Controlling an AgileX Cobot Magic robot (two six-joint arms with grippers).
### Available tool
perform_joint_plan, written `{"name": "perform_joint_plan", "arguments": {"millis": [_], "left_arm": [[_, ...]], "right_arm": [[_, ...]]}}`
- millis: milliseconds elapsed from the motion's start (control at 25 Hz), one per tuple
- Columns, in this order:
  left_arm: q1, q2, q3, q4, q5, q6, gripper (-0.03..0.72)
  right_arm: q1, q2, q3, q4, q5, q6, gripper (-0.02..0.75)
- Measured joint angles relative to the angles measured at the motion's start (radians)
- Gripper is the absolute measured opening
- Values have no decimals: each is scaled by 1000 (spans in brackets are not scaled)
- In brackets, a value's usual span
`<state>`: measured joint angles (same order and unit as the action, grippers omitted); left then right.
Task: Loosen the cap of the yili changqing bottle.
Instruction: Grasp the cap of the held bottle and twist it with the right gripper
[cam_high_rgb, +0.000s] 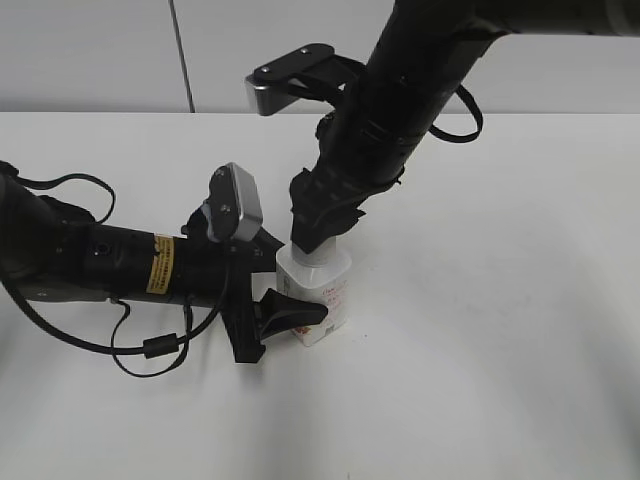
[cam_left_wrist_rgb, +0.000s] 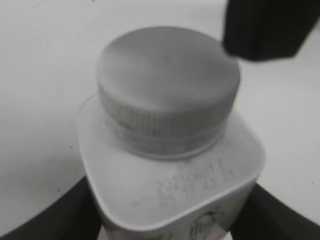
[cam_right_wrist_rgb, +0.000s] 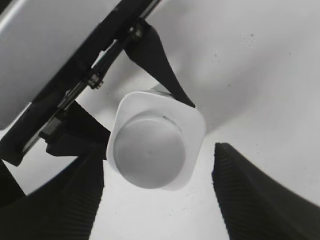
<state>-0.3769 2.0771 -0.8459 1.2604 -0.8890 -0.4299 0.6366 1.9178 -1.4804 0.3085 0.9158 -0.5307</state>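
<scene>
The yili changqing bottle (cam_high_rgb: 325, 295), white with red print, stands upright on the white table. My left gripper (cam_high_rgb: 285, 288) is shut on its body, with a black finger on each side, as the left wrist view (cam_left_wrist_rgb: 170, 222) shows. The white ribbed cap (cam_left_wrist_rgb: 167, 82) sits on the neck; it also shows from above in the right wrist view (cam_right_wrist_rgb: 149, 150). My right gripper (cam_right_wrist_rgb: 160, 200) is open just above the bottle, with its fingers spread wider than the cap and not touching it. In the exterior view the right gripper (cam_high_rgb: 318, 240) hides the cap.
The white table (cam_high_rgb: 500, 350) stretches all round the bottle, with a pale wall behind. The left arm lies low across the left side with a loose black cable (cam_high_rgb: 150, 350). The right arm comes down from the upper right.
</scene>
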Motion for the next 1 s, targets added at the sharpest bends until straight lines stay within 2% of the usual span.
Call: {"name": "perform_joint_plan", "arguments": {"millis": [520,760,1000], "left_arm": [[-1,0,0,0,0,0,439],[-1,0,0,0,0,0,439],[-1,0,0,0,0,0,438]], "right_arm": [[30,30,0,-16,-6,-34,527],[35,30,0,-53,-7,-34,484],[35,30,0,-59,4,-35,393]]}}
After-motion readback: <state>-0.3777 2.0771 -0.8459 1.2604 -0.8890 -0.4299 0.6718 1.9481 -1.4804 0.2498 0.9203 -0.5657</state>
